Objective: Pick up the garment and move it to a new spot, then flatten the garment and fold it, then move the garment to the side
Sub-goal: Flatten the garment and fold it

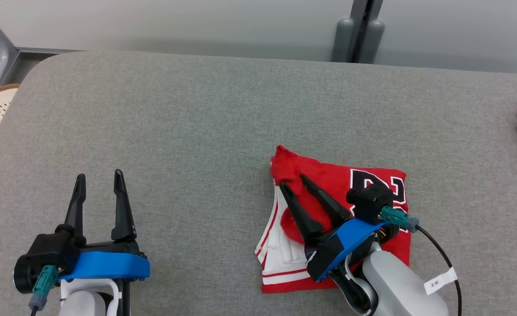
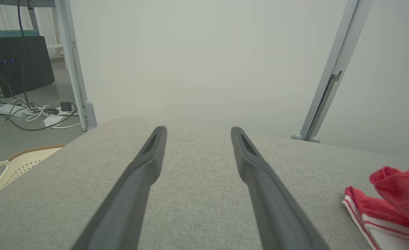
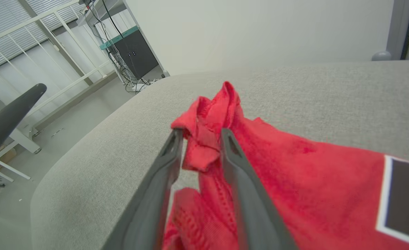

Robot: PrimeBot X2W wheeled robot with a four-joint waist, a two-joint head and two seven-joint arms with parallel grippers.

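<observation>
**Right gripper**: jaws a narrow gap apart, straddling a bunched red fold at the tips. Whether they pinch it or only bracket it cannot be told.

**Garment**: a red knit jersey with white striped trim and a black-and-white number. It lies directly under and around the right gripper as a roughly folded packet on the table.
- At the fingertips: a raised, crumpled corner, the highest part of the cloth.
- To the fingers' left and back toward the wrist: the white striped trim, lying flat.
- To the fingers' right: the number panel, lying flat and partly covered by the wrist.

*Handling (judged)*: light, limp and loosely knit. It will drape and slip out of its fold if lifted by one point, and is not fragile. The best holds are a doubled edge or corner with all layers pinched together. A two-corner grip should suit moving it whole.

*Orientation*: the packet is near square, with no clear long axis. Its edges run slightly skew to the table's edge. The bunched corner points the way the fingers point, away from the robot and leftward.

**Left gripper**: jaws wide apart and empty, over bare table well to the left of the garment.
</observation>
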